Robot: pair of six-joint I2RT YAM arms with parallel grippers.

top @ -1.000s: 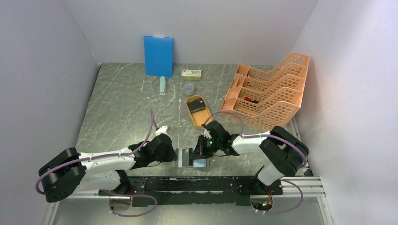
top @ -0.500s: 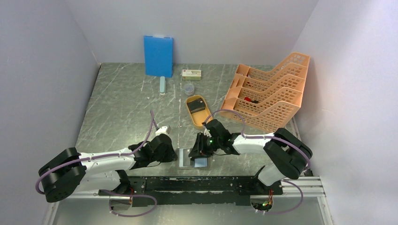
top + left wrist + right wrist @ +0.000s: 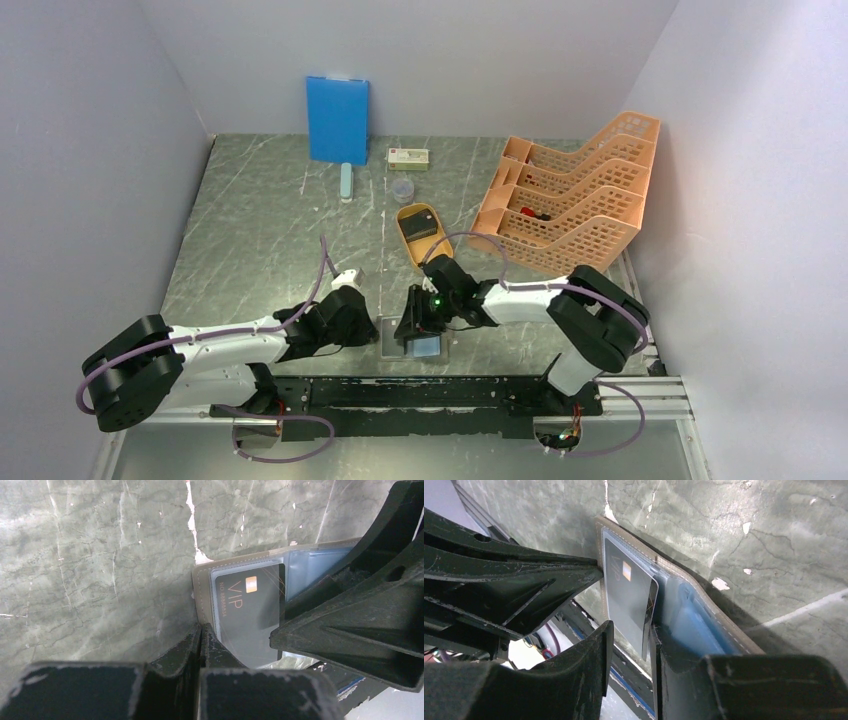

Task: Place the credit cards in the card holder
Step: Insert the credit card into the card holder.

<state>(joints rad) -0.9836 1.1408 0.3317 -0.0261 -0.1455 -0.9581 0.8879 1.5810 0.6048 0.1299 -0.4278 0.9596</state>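
Top external view: at the near edge of the table (image 3: pixel 260 240), about the middle, the card holder (image 3: pixel 391 338) lies open and flat between the two arms. The left claw (image 3: pixel 372 330) comes at it from the left, and the right claw (image 3: pixel 413 328) from the right.

The left wrist view shows the left claw shut tight with nothing in it. Its tips press on the left edge of the card holder. I think it is there to stop the holder from sliding.

The right wrist view shows the right claw partly open. A dark VIP card (image 3: pixel 626 597) stands between its two fingers. There is a gap on one side, so the claw is not squeezing the card. The card looks partly tucked into the holder's left pocket, and one corner sticks up.

I think the step in hand is sliding this card in. Next, the right claw should push the card flat and deep into the pocket. It should go gently while the left claw pins the holder down.

Farther back, past the middle of the table, an orange tray (image 3: pixel 411 250) holds more dark cards (image 3: pixel 421 226). I think those go in after this one.
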